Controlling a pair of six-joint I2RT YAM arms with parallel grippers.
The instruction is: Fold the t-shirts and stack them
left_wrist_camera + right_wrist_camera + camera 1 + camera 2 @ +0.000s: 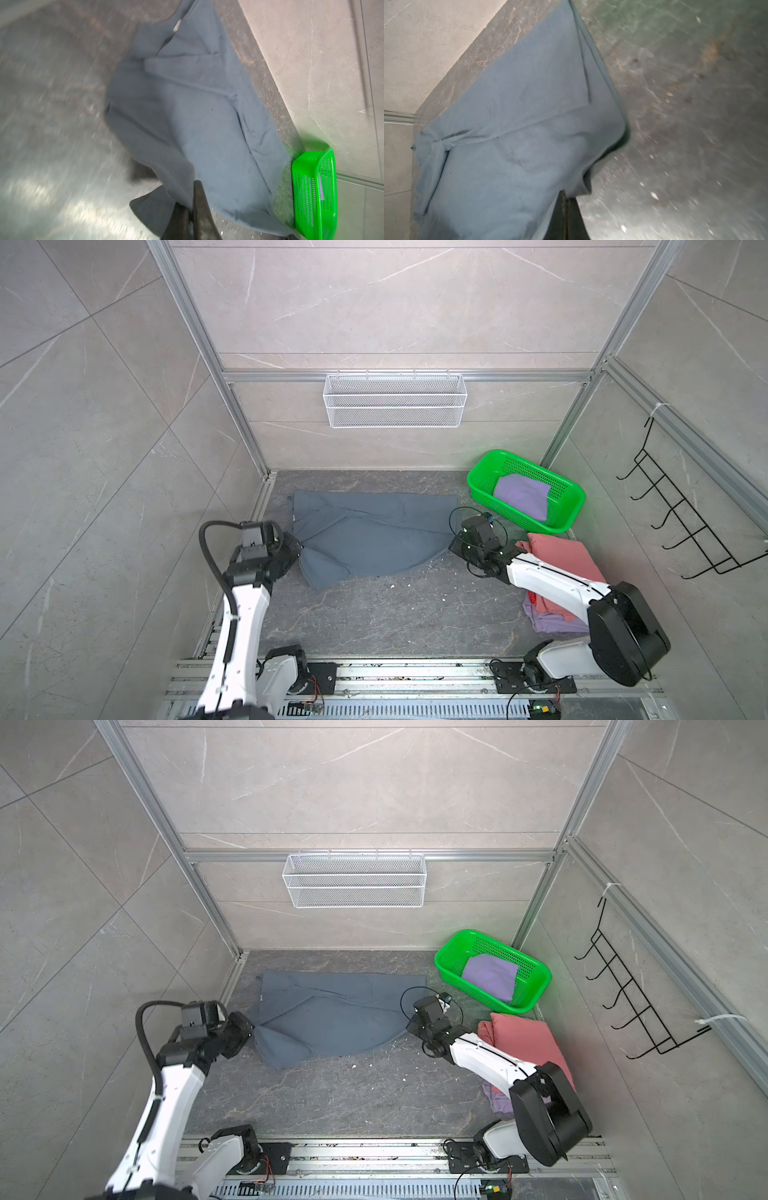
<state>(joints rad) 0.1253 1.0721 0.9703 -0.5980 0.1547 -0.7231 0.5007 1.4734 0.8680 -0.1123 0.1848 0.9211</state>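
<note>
Slate blue-grey cloth t-shirt [365, 531] lies spread on the dark marbled bench [374, 614]; left jaws pinch its 9 o'clock edge, right jaws its 3 o'clock edge.

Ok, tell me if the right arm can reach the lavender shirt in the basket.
Probably yes: the basket sits near the right hand, nothing covering the lavender shirt. But that hand is shut on the grey shirt and must release first.
</note>
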